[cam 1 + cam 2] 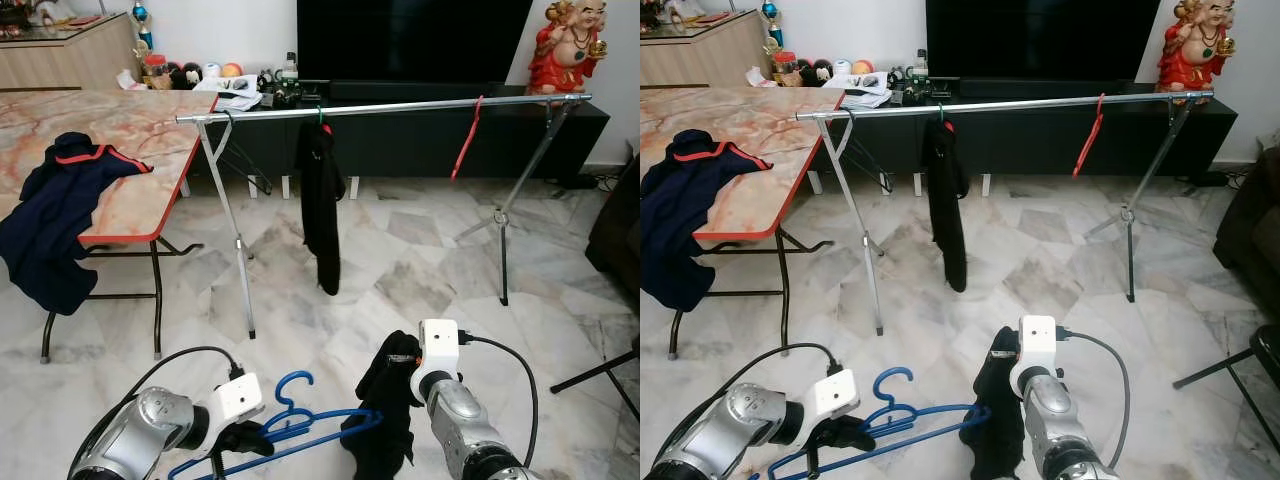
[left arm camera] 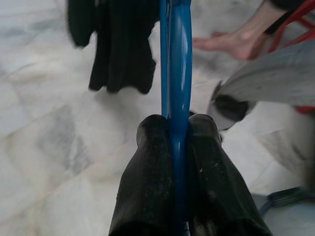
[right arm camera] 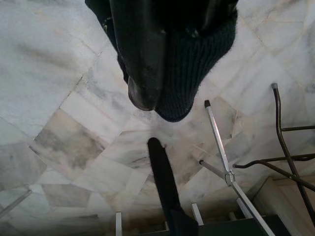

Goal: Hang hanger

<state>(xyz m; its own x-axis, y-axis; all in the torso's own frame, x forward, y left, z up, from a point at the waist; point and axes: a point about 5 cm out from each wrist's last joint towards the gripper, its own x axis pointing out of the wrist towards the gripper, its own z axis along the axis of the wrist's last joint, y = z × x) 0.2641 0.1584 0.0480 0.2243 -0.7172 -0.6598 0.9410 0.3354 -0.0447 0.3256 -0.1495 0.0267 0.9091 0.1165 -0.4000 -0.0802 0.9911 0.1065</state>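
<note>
A blue plastic hanger (image 1: 290, 425) is held low in front of me, its hook up. My left gripper (image 1: 248, 438) is shut on its upper left arm, and the blue hanger bar (image 2: 175, 73) runs between the two black fingers (image 2: 152, 187). A black garment (image 1: 385, 400) is behind the hanger's right end. My right gripper (image 1: 400, 375) is shut on this black garment (image 3: 189, 54), seen as ribbed knit around the fingers. Ahead stands a metal clothes rail (image 1: 400, 107) with a black garment (image 1: 320, 200) hanging from it and a red hanger (image 1: 466, 140).
A marble-top folding table (image 1: 130, 150) with a navy jacket (image 1: 55, 215) stands at the left. A black TV cabinet (image 1: 430, 130) and a red figurine (image 1: 565, 45) are behind the rail. A person's bare foot (image 2: 231, 42) shows in the left wrist view. A dark stand leg (image 1: 595, 375) is at the right.
</note>
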